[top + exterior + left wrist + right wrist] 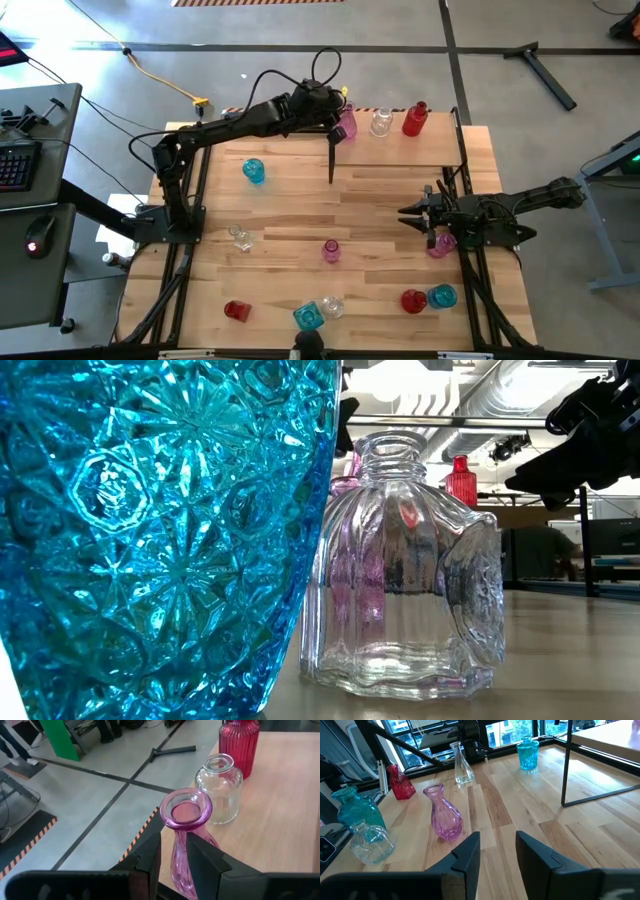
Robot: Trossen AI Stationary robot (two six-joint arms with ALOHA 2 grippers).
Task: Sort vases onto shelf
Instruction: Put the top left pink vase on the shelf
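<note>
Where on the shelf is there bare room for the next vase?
The shelf is bare along its front and right of the red vase. Its back edge is crowded: pink vase by the left hand, clear vase, then red.

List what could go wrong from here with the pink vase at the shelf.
1. The tall pink vase stands near the shelf edge by the left gripper; if bumped, it may tip to the floor.
2. The clear vase and red vase stand close beside it; a sideways move could knock them.
3. The right gripper waits near another pink vase.
</note>
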